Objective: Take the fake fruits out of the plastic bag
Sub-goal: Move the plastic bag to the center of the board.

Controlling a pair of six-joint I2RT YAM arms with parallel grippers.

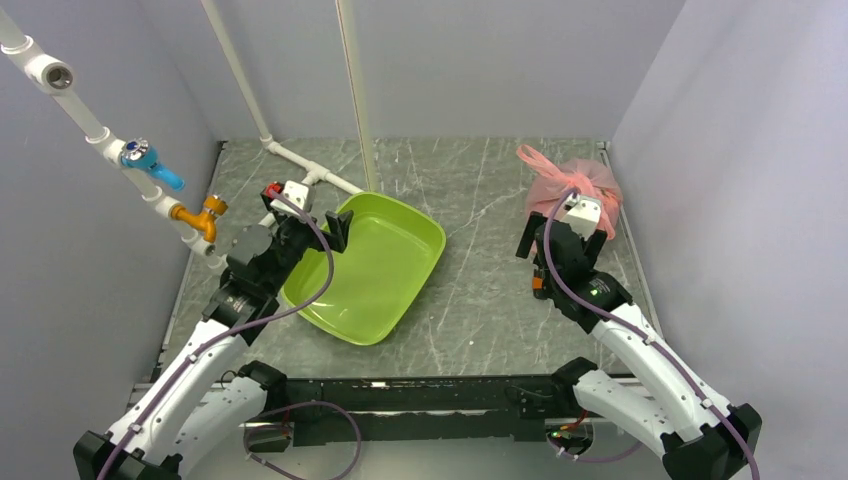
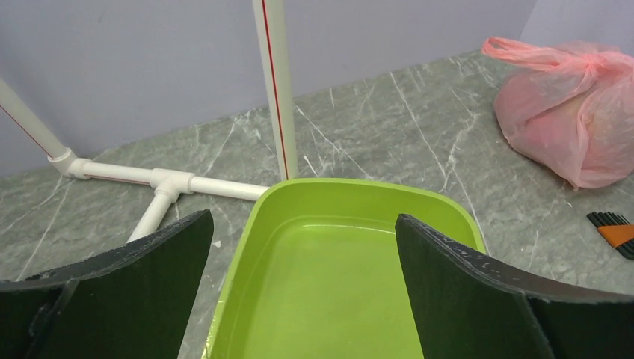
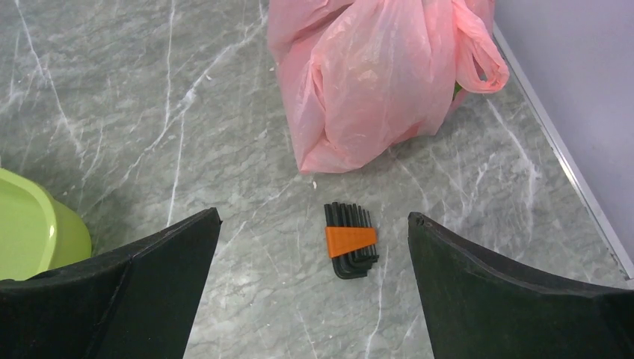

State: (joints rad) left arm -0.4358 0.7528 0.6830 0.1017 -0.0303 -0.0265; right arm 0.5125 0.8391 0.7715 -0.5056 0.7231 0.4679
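plastic bag [image 3: 374, 82]: thin, crinkly pink film, bunched up in the far right corner of the grey marble-look desk [image 1: 480, 290], handles flopped out
fake fruits: can't make them out through the film tbh
in the way: black hex key set [image 3: 351, 241] in an orange clip, on the desk between the right jaws and the bag
left side: glossy lime tray [image 1: 385, 275], white pipes [image 2: 119, 173] behind it
jaws: both pairs spread wide, nothing in them; left jaws over the tray
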